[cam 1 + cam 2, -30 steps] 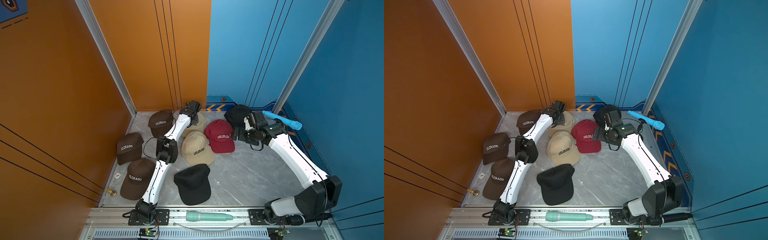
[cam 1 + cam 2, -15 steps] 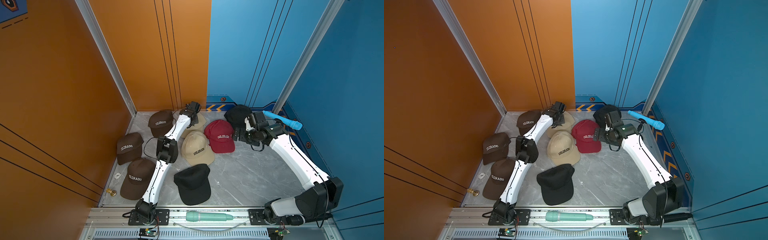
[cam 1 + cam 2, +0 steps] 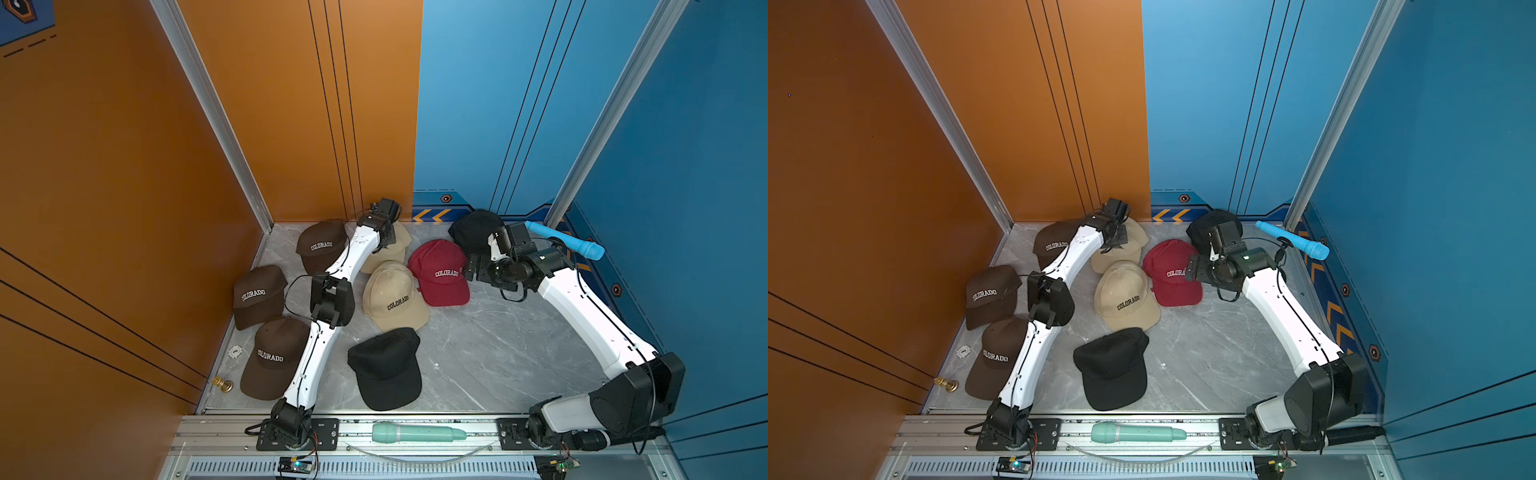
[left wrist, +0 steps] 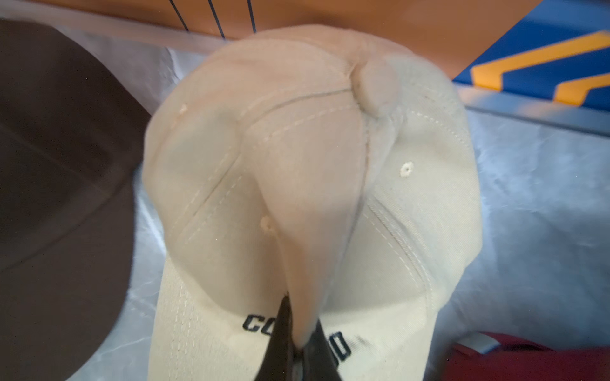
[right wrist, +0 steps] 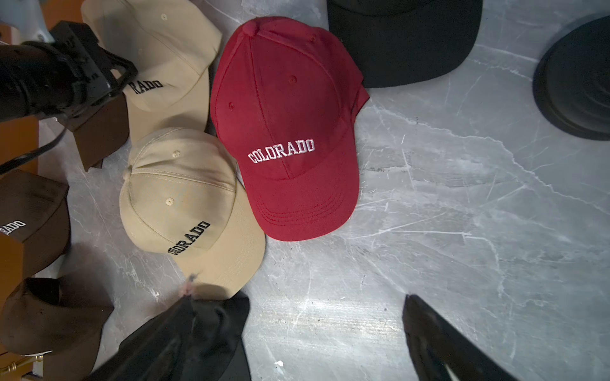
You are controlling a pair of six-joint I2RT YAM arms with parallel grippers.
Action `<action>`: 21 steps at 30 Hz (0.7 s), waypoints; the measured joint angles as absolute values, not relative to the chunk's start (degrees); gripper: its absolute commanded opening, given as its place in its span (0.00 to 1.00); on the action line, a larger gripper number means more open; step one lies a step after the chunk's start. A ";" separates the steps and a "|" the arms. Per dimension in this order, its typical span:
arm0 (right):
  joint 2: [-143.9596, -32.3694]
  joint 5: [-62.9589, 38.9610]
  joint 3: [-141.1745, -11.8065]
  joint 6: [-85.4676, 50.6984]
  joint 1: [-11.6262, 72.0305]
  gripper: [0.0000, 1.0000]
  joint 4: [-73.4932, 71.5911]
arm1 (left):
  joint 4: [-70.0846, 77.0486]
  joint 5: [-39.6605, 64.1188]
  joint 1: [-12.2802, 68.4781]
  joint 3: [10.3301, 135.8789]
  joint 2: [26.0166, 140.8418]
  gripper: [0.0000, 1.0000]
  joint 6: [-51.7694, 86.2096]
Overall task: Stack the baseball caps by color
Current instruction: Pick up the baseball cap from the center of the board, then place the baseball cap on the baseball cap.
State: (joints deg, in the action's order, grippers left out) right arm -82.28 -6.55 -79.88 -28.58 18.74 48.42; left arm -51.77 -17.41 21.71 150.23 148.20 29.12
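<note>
Closing within the last second, the left gripper is now pinching a crown fold of the far beige fabric cap, which is sitting on the grey marbled tabletop by the orange wall panel. The right gripper is hanging wide open beside the red fabric cap. The white left arm is crossing between the far brown cap and the near beige cap. A blue toy microphone is lying far right.

Robot lab cell, orange-blue wall panels
</note>
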 measured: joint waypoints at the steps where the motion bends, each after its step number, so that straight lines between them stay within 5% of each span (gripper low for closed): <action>1: -82.39 -6.72 -79.75 -28.58 18.74 1.00 48.21 | -51.75 -17.63 21.71 150.23 147.33 0.00 29.08; 9: -82.81 -8.03 -79.15 -28.58 18.72 1.00 46.41 | -52.29 -18.96 22.48 149.08 137.80 0.00 30.72; 21: -83.24 -11.53 -78.32 -27.73 17.54 1.00 44.14 | -55.68 -21.65 29.10 130.19 121.25 0.00 38.98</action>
State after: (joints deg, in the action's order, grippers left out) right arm -83.24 -11.53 -78.32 -27.73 17.54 44.14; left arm -55.68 -21.65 29.10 130.19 121.25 38.98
